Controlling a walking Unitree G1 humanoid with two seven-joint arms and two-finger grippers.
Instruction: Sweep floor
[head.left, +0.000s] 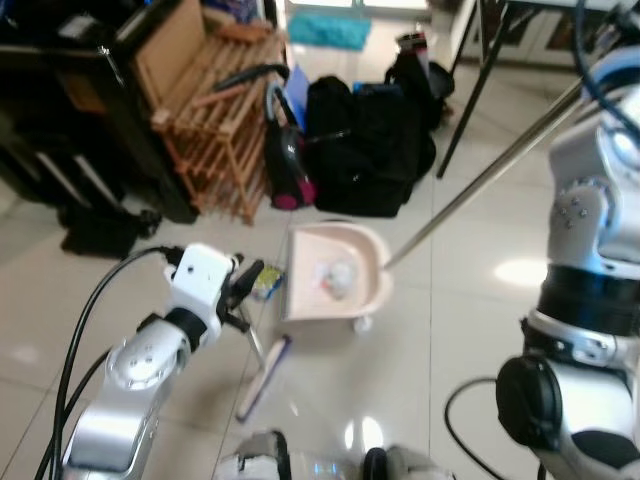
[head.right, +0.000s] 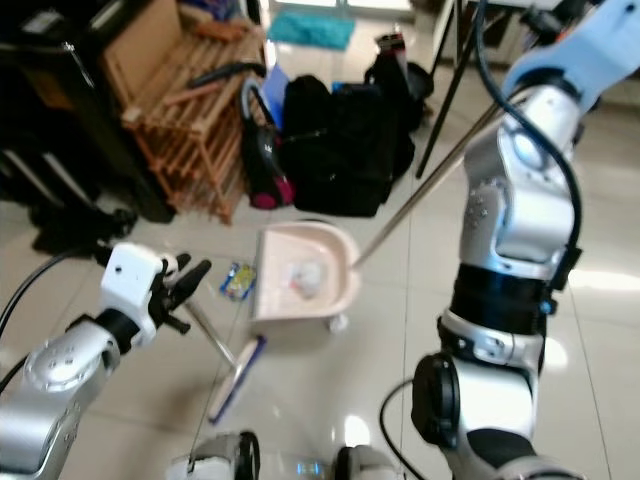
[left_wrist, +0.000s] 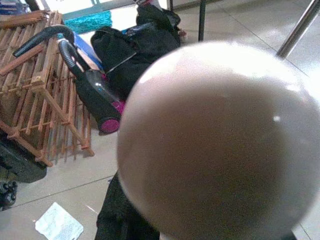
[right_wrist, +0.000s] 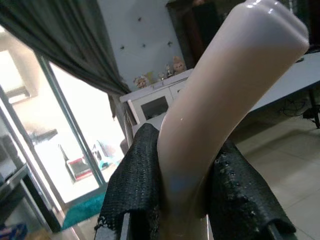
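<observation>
Right wrist view: right gripper (right_wrist: 185, 200) clamps dustpan handle (right_wrist: 220, 100)

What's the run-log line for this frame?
left gripper: shut on broom | right gripper: shut on dustpan handle | dustpan: off floor, holds debris | wrapper: beside dustpan, unswept

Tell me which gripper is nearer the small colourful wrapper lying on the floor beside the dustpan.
Left. The left gripper hangs high above the wrapper, holding the broom. The right gripper is up at the far end of the dustpan handle, well away from it.
</observation>
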